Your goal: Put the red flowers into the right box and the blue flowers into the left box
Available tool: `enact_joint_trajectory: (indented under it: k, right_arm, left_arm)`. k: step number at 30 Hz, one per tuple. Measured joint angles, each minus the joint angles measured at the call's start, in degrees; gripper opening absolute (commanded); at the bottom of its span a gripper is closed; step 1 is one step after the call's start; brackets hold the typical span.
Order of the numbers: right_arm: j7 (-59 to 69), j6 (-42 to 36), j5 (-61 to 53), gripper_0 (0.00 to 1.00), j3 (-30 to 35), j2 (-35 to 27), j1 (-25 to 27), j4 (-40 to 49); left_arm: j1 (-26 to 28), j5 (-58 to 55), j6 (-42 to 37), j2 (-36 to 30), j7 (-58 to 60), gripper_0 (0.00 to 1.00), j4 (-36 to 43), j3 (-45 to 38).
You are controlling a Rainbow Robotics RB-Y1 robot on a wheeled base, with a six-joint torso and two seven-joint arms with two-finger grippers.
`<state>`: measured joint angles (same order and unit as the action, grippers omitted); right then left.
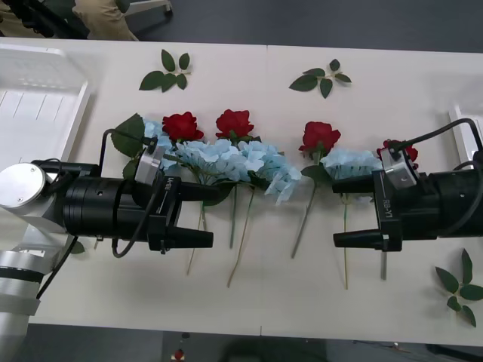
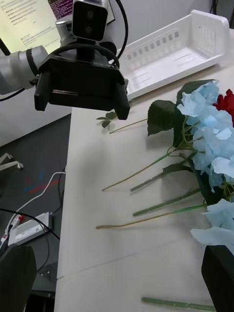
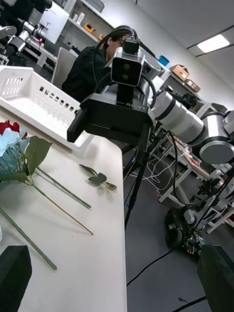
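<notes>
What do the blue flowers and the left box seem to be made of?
The blue flowers look like fabric: thin, matte, pale petals with crisp cut edges, on stiff, plastic-looking stems, green near the blooms and tan lower down. The left box looks like moulded white plastic, smooth and slightly translucent, with a ribbed bottom and slotted walls.

Bare table [image 1: 264, 290] along the near edge, crossed by thin green and tan stems [image 1: 243, 234] — low, easy to pass over. Between the left gripper [image 1: 204, 215] and the right gripper [image 1: 343, 212], both spread wide and facing each other, an open gap with just stems in it. Behind that gap, a dense band across the middle: blue flowers [image 1: 234, 162] tangled together, red flowers [image 1: 235, 123] just beyond. Farther back, open table broken by loose leaf sprigs [image 1: 167, 72]. Left box [image 1: 34, 113] at the left edge, right box [image 1: 459, 124] at the right — more sprigs [image 1: 460, 286] at the near right corner.
</notes>
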<state>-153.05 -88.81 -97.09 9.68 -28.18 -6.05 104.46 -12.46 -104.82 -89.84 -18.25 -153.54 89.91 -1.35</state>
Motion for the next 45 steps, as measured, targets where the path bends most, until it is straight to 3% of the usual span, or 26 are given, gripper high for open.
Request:
enact_joint_trajectory:
  k: [9, 16, 18, 21, 23, 28, 33, 38, 45]
  right_arm:
    - [0.0, 3.34, 1.2, 1.0, 0.13, 1.83, 3.52, 0.93]
    - [0.61, 3.34, 3.26, 1.0, 2.52, -0.89, 3.6, 9.05]
    - [6.21, 3.31, 4.12, 1.0, 3.18, -1.48, 3.6, 10.67]
    - [24.75, 3.28, 7.83, 1.0, 3.85, -1.59, 3.6, 12.28]
    - [33.67, 3.25, 10.92, 1.0, 4.05, -1.59, 3.58, 13.07]
    - [40.76, 1.06, 18.78, 1.0, 4.37, -1.59, 2.89, 15.27]
    - [66.53, -0.34, 27.7, 1.0, 6.75, -1.59, 1.1, 18.87]
    - [71.01, -1.64, 36.76, 1.0, 8.49, -1.59, -1.14, 19.89]
    - [85.43, -1.7, 44.65, 1.0, 8.74, -1.59, -2.29, 19.41]
  left_arm:
    - [-0.66, -4.61, 1.59, -0.81, 0.0, 1.0, 0.04, -0.32]
    - [-5.83, -7.05, 2.55, -10.65, 0.0, 1.0, 2.08, -1.49]
    - [-6.91, -7.21, 3.35, -14.01, 0.01, 1.0, 2.09, -1.67]
    - [-7.82, -6.62, 4.08, -18.52, 1.39, 1.0, 2.12, -1.69]
    - [-8.24, -3.88, 4.08, -21.1, 7.76, 1.0, 2.17, -1.7]
    - [-9.04, 4.68, 4.14, -25.65, 24.9, 1.0, 2.24, -1.72]
    - [-9.11, 9.91, 6.24, -27.39, 33.67, 1.0, 2.26, -1.72]
    - [-9.65, 17.3, 6.47, -27.39, 45.52, 1.0, 2.33, -1.73]
    - [-12.12, 28.17, 9.03, -27.38, 46.9, 1.0, 2.34, -1.47]
